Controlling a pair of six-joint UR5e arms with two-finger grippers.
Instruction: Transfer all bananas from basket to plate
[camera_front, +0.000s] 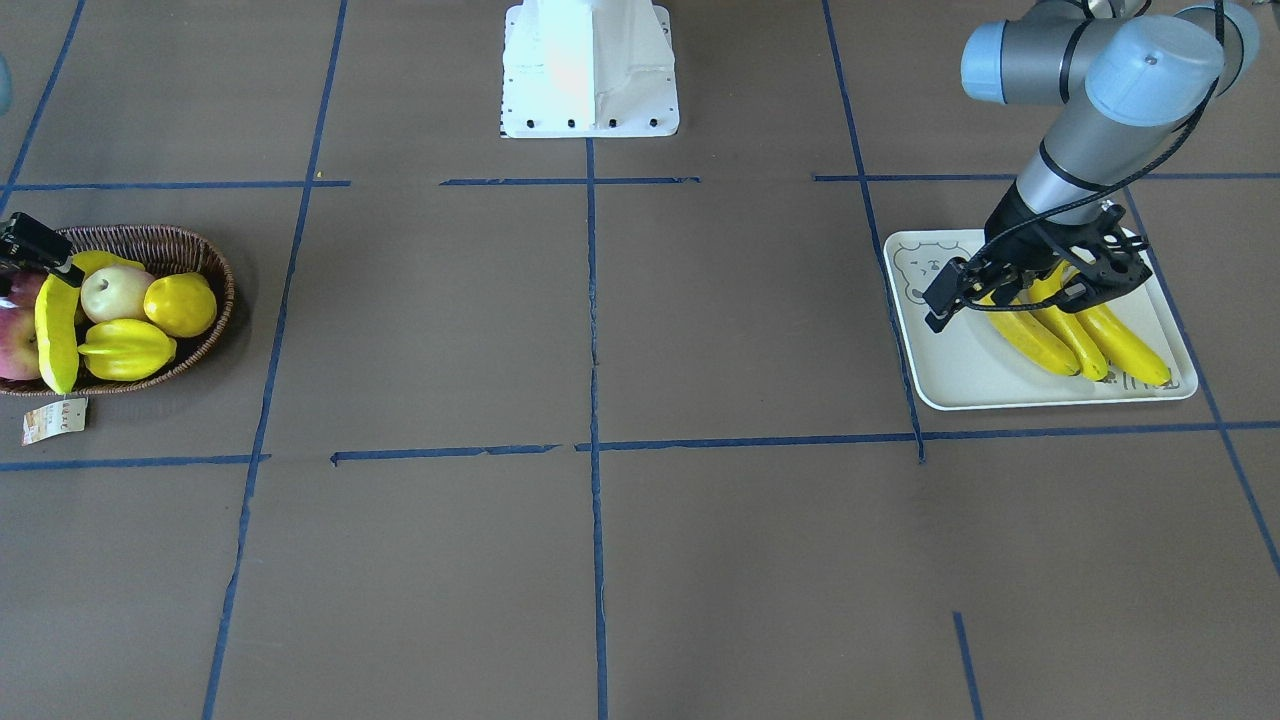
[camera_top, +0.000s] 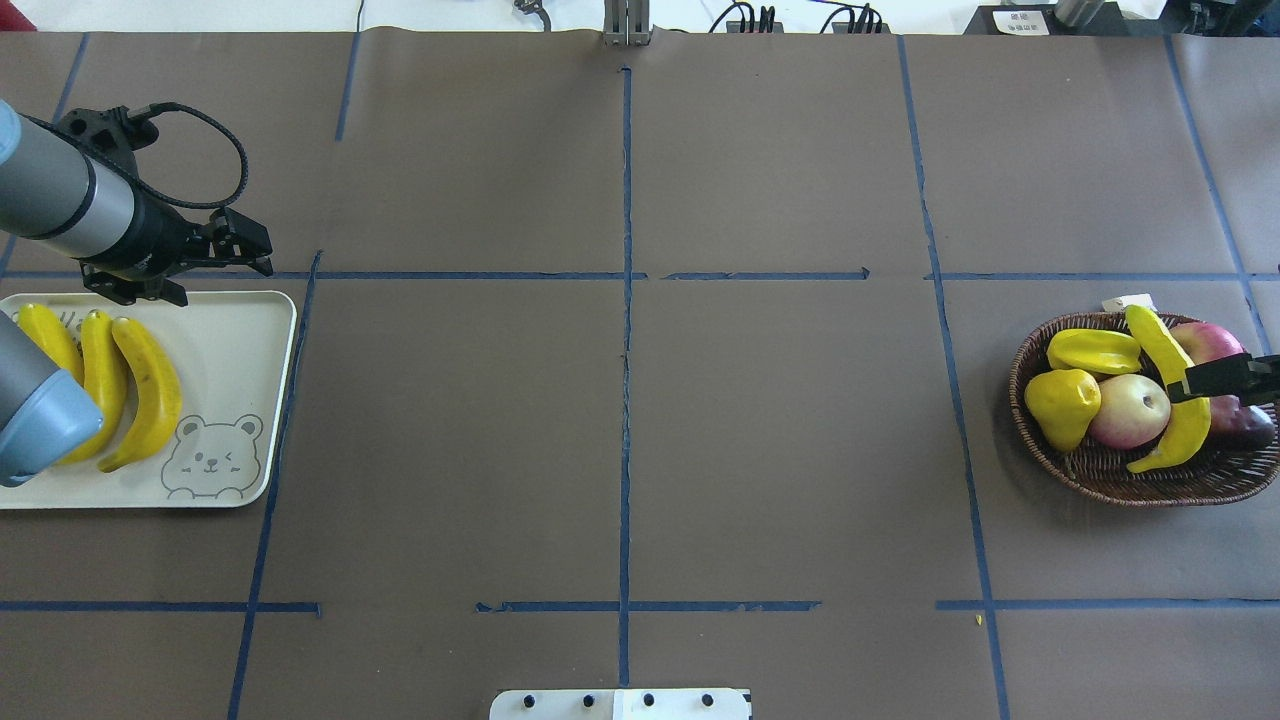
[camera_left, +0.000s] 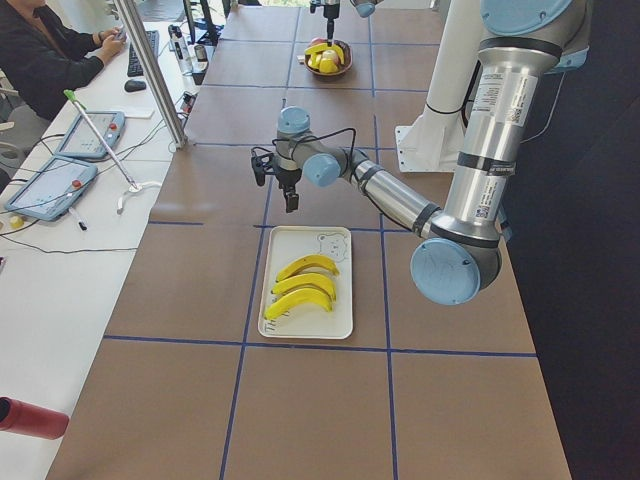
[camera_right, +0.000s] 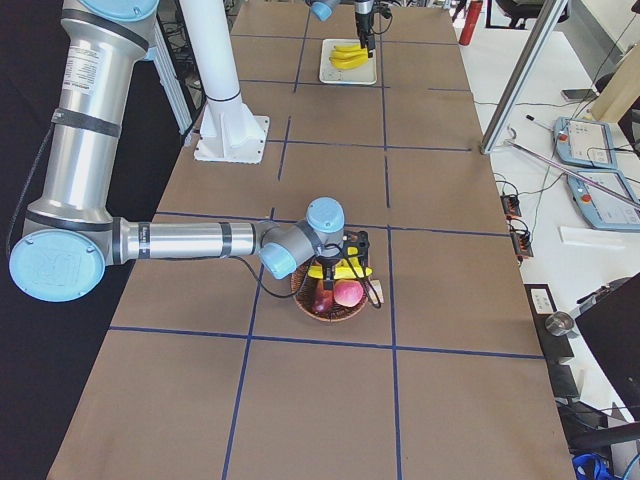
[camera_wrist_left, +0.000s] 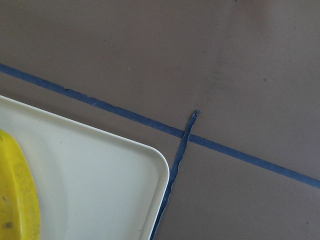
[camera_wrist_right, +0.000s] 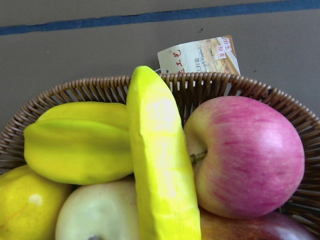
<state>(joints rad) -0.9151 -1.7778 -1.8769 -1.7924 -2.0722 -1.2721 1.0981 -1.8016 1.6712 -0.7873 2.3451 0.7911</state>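
Since three bananas (camera_top: 145, 390) already lie side by side on the plate (camera_top: 240, 350) at the left edge of the overhead view, the step in hand looks like the last pick: one banana (camera_top: 1160, 345) is left in the basket (camera_top: 1100, 482) at the right edge. It rests on top of the other fruit, with the starfruit (camera_top: 1093, 350) and pale apple (camera_top: 1130, 410) on one side and the red apple (camera_top: 1210, 340) on the other. Its long axis crosses the basket the short way. The upper tip points at the paper tag (camera_top: 1127, 302) by the top rim, the lower tip hooks toward the bottom rim, and the belly bows toward frame right. The right gripper (camera_top: 1200, 382) sits over its middle; it is open, not clamped. The next move likely calls for a grip across the banana's width, then a straight lift clear of the apples. The left gripper (camera_top: 250, 250) hangs by the plate's upper right corner, jaws apart and empty.
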